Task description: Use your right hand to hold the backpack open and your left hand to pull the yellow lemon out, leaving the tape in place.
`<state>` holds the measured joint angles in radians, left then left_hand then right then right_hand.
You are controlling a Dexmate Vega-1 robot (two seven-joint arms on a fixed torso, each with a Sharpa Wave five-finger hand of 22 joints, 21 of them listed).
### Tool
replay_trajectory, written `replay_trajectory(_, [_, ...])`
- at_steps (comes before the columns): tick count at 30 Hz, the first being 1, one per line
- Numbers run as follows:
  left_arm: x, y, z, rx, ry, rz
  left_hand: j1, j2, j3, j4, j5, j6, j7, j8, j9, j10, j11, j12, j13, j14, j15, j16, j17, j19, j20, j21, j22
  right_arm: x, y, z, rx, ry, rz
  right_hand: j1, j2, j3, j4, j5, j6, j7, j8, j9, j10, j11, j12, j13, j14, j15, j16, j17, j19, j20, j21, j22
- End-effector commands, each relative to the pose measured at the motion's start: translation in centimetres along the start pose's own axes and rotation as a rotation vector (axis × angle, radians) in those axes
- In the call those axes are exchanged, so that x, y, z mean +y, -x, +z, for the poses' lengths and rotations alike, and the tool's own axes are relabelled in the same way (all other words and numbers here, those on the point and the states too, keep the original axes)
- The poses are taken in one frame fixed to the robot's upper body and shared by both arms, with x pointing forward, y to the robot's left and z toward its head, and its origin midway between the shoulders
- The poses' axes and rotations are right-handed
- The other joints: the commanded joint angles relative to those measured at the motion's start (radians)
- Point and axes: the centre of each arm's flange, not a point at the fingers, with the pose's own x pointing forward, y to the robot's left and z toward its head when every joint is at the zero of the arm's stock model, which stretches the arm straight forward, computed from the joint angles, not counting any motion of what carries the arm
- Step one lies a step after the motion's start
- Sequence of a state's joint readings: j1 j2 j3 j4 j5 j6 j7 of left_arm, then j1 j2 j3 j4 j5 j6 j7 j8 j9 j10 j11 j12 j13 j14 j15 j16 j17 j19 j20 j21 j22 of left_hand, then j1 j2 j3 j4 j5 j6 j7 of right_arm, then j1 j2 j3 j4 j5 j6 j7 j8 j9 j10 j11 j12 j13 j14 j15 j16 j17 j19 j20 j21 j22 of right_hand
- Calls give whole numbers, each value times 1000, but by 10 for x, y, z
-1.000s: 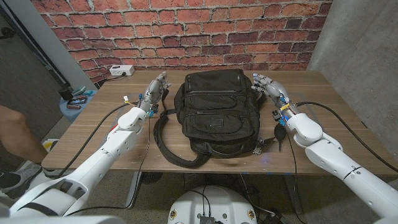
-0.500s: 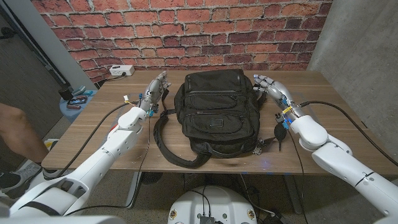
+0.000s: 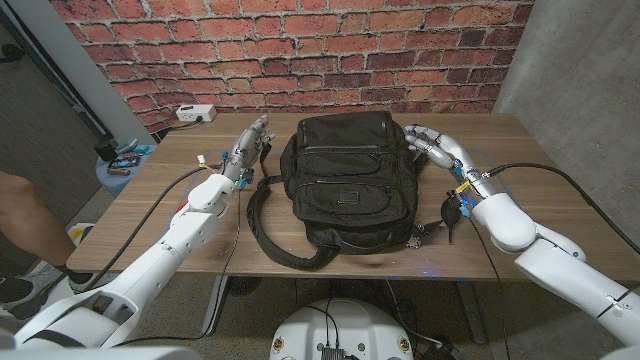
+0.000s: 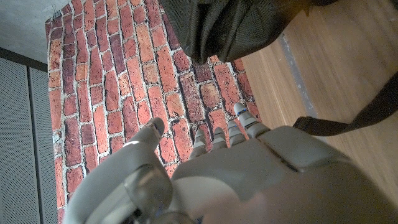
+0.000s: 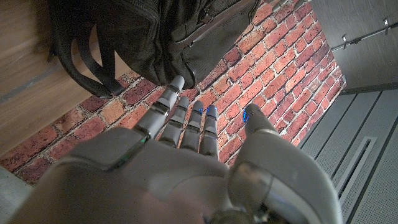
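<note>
Backpack (image 3: 347,180) lies shut at mid-desk (image 3: 560,170), so lemon and tape cannot be seen. Your right robot hand (image 3: 432,141), fingers spread and empty, nears its top corner to open it; the left robot hand (image 3: 251,145) waits beside, likewise spread.

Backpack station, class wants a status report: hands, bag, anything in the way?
Left hand open beside the backpack, holding nothing. Right hand open at the bag's top right corner, no grip. Backpack flat on the table; lemon and tape unseen. Nothing blocking.
</note>
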<state>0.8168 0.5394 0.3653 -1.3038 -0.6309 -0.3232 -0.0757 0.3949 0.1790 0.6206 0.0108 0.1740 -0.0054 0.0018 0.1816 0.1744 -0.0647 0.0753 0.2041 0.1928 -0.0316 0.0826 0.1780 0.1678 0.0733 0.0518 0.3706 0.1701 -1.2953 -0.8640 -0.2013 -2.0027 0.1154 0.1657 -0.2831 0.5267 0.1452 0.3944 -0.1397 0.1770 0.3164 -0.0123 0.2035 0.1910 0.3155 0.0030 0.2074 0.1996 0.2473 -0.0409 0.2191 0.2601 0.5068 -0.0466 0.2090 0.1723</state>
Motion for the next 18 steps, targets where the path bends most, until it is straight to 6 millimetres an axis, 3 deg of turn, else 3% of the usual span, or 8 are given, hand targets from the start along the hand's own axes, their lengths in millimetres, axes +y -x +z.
replay_trajectory(1, [4, 5, 2, -10, -6, 0, 12, 3, 0, -6, 4, 0, 3, 4, 6, 4, 6, 6, 3, -3, 9, 5, 3, 8, 2, -2, 2, 7, 17, 21, -24, 111, 14, 14, -3, 3, -9, 6, 9, 1, 5, 1, 9, -2, 5, 2, 11, -22, 10, 1, 7, -14, 8, 1])
replay_trajectory(18, [4, -3, 11, -43, -23, -13, 15, 4, -1, -11, 4, 1, 3, 4, 6, 6, 7, 7, 3, -2, 9, 5, 3, 11, 2, -8, 2, 8, 38, 43, -53, 224, -3, 33, -11, 2, -21, 7, 11, 3, 3, 1, 10, 0, 2, 2, 15, -21, 8, -8, 14, -13, 6, 1])
